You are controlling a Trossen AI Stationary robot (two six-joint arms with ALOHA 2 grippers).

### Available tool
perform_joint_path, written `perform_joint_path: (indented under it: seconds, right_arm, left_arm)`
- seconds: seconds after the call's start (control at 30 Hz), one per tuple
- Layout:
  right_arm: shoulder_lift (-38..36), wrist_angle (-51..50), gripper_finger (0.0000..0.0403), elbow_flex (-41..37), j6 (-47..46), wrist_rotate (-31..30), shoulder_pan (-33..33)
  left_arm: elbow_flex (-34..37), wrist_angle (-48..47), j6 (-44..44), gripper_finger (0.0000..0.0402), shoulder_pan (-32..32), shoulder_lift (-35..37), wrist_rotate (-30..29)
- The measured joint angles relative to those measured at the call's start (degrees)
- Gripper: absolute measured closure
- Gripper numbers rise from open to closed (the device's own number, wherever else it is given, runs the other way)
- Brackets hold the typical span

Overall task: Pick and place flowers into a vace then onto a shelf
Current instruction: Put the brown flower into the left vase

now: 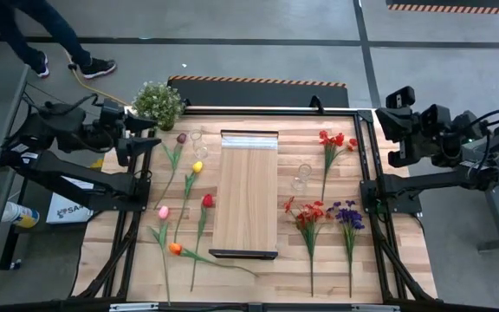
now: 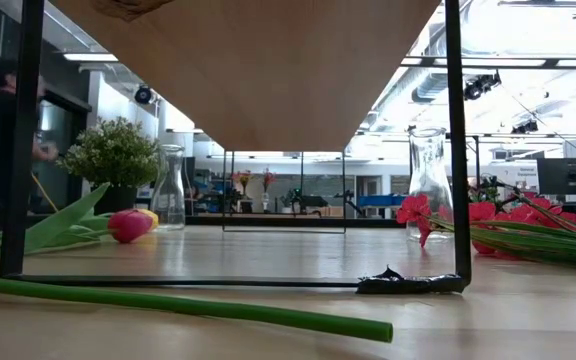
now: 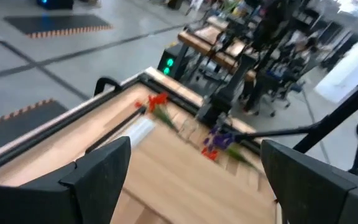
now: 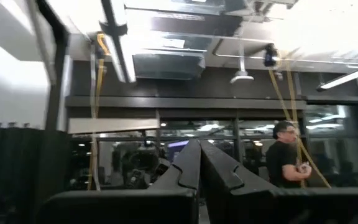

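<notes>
On the tabletop point(image 1: 258, 269), flowers in two groups either side of the shelf point(image 1: 248, 195). Left of it: a maroon tulip point(image 1: 181, 138), yellow tulip point(image 1: 197, 166), red tulip point(image 1: 207, 201), pink tulip point(image 1: 163, 212) and orange tulip point(image 1: 174, 248), all lying flat, stems running toward the near edge. Right of it: a red spray point(image 1: 334, 140) toward the far edge, a second red spray point(image 1: 307, 211) nearer, and just beside that a purple cluster point(image 1: 347, 216). Shelf lengthwise down the middle of the table, pale strip at the far end, dark edge at the near end; raised on thin black legs, seen from below in the low view point(image 2: 258, 70). No flower on it.

Two clear glass vases upright on the table: one point(image 1: 199, 139) beside the maroon tulip at the shelf's far left corner, the other point(image 1: 302, 177) just right of the shelf, between it and the red spray's stem. Neither holding a flower.

Beyond the far left corner, a potted plant point(image 1: 158, 102).

Left gripper point(image 1: 142, 139) over the table's far left corner, near the potted plant, fingers point(image 3: 98, 171) wide apart, nothing between them. Right gripper point(image 1: 397, 121) off the table's far right corner, pointing out into the room, fingers point(image 4: 185, 171) pressed together, holding nothing.

On the floor beyond the table, a person's legs point(image 1: 37, 39).
</notes>
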State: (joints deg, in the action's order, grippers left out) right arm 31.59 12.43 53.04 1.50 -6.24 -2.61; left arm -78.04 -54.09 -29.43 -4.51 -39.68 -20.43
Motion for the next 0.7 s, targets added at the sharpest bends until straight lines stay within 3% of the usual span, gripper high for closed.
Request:
perform_joint_path:
  seconds: [0.23,0.5,0.7]
  right_arm:
    - [0.0,-0.3,0.0402,0.0,0.0,-4.2,0.0]
    - [0.0,-1.7,0.0402,0.0,0.0,-4.4,0.0]
    - [-0.1,-3.9,0.0402,0.0,0.0,-4.4,0.0]
  left_arm:
    - [0.0,-10.1,-10.3,0.0009,0.0,-1.4,0.0]
    - [0.0,-27.5,-30.9,0.0009,0.0,-6.1,1.0]
    - [0.1,-35.4,-38.5,0.0009,0.0,-10.0,2.5]
